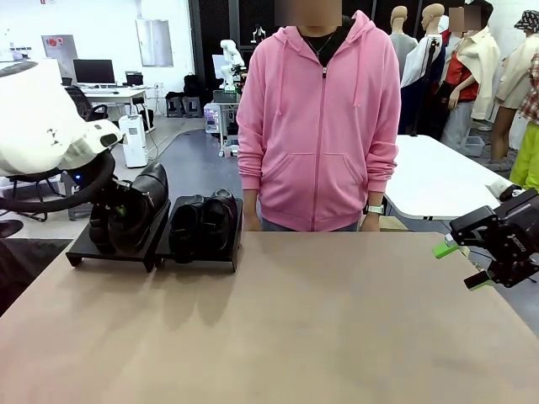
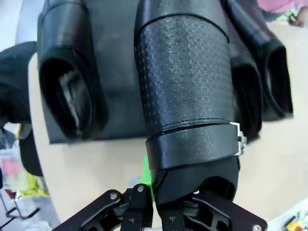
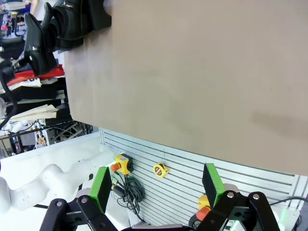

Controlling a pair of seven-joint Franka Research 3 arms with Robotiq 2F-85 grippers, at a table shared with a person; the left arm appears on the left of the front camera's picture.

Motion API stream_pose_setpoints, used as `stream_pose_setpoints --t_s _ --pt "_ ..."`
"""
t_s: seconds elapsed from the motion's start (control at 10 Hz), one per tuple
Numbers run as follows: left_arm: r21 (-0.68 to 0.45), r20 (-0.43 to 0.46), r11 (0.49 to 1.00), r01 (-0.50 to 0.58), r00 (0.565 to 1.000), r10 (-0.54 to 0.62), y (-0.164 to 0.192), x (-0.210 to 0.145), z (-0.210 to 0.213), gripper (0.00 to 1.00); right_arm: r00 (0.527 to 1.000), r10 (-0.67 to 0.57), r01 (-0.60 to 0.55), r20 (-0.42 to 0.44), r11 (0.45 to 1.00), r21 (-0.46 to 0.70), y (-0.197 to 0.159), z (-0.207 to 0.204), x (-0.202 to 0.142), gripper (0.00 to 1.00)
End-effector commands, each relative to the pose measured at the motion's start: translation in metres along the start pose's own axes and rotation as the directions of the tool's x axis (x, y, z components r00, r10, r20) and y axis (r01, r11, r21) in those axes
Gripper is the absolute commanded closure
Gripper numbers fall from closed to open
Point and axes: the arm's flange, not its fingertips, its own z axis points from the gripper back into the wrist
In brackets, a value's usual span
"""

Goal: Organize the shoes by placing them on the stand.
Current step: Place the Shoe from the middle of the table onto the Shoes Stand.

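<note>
Front view: your left hand (image 1: 126, 220) is clamped on one black slip-on shoe (image 1: 141, 206), holding it tilted, toe raised, over the left panel of the stand (image 1: 118, 252). The stand, a low black sloped rack, sits on the tan tabletop (image 1: 295, 328) at its far left, and serves here as the landmark. Beside the held shoe, on the same left panel, another shoe (image 1: 95, 225) rests. On the stand's right panel lies a pair of shoes (image 1: 202, 220), side by side, toes toward the far edge. To the right of the stand, behind the tabletop, a person in a pink hoodie (image 1: 318, 126) stands with arms down.

Left wrist view: the held shoe (image 2: 185, 96) rises from your left hand (image 2: 159, 202), its textured upper over the stand (image 2: 118, 86); a green pad (image 2: 147, 175) presses its heel.

Right side: your right hand (image 1: 462, 263) hangs well to the right of the stand, off the tabletop's right edge, fingers apart and empty. Right wrist view: its green pads (image 3: 100, 185) stand wide.
</note>
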Motion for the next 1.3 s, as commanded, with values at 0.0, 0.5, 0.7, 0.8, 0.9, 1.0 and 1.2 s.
stream_pose_setpoints --t_s 0.0,0.5,0.7,0.8,0.9,1.0,1.2 --pt "-0.058 0.001 0.998 -0.008 1.0 0.008 -0.005 0.024 -0.01 1.0 1.0 -0.013 0.013 0.003 1.0 0.026 0.002 0.0 0.001 0.0" --pt "0.061 0.016 0.979 -0.196 0.981 0.195 0.026 0.056 -0.056 1.0 1.0 -0.013 0.013 0.003 1.0 0.026 0.002 0.0 0.001 0.0" --pt "0.108 0.024 0.969 -0.221 0.975 0.219 0.035 0.064 -0.068 1.0 1.0 -0.013 0.013 0.003 1.0 0.026 0.002 0.0 0.001 0.0" --pt "0.123 0.022 0.967 -0.224 0.974 0.223 0.038 0.067 -0.073 1.0 1.0 -0.013 0.013 0.003 1.0 0.026 0.002 0.0 0.001 0.0" --pt "0.145 0.022 0.964 -0.221 0.975 0.22 0.039 0.07 -0.077 1.0 1.0 -0.013 0.013 0.003 1.0 0.026 0.002 0.0 0.001 0.0" --pt "0.141 0.026 0.966 -0.216 0.976 0.214 0.04 0.072 -0.079 1.0 1.0 -0.013 0.013 0.003 1.0 0.026 0.002 0.0 0.001 0.0" --pt "0.139 0.031 0.97 -0.2 0.98 0.198 0.038 0.073 -0.081 0.06 1.0 -0.013 0.013 0.003 1.0 0.026 0.002 0.0 0.001 0.0"
